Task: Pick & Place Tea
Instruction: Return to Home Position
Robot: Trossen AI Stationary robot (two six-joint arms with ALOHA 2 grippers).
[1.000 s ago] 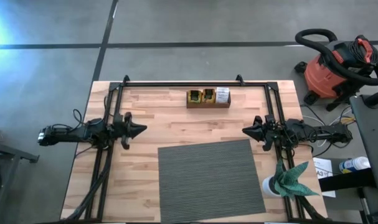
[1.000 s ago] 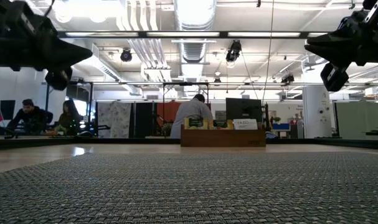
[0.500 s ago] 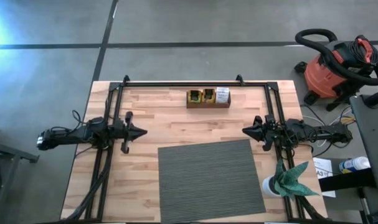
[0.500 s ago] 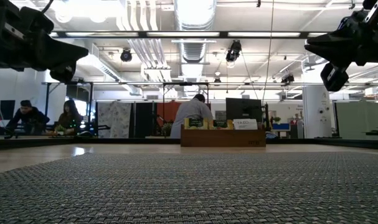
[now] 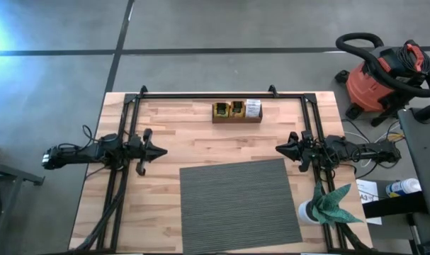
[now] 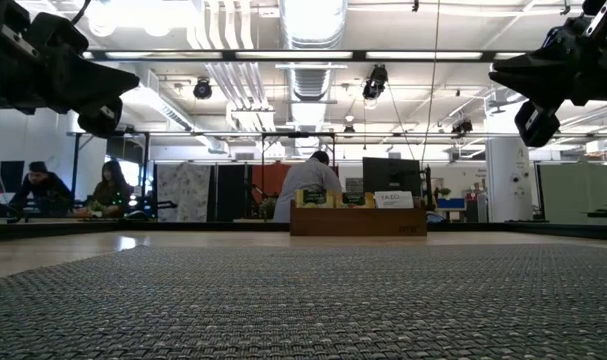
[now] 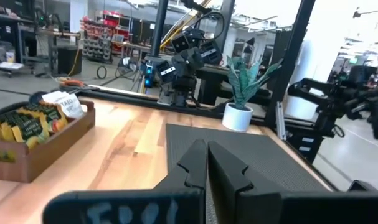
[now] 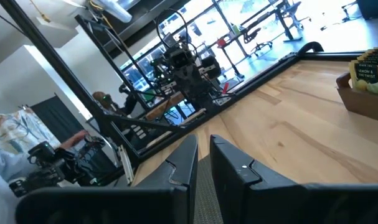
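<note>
Left wrist view: left pincer (image 7: 207, 149) fully closed, holding nothing.

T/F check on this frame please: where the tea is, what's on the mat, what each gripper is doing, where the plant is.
1. All the tea sachets in view sit in the wooden tray. True.
2. A sachet lies on the grey mat. False: none shows on it.
3. The left gripper holds a sachet. False: it is shut on nothing, raised above the table left of the mat.
4. The potted plant stands right of the mat. True.
5. The right gripper hangs over the tray. False: it is apart from the tray, by the mat's far right corner, shut and holding nothing.
</note>
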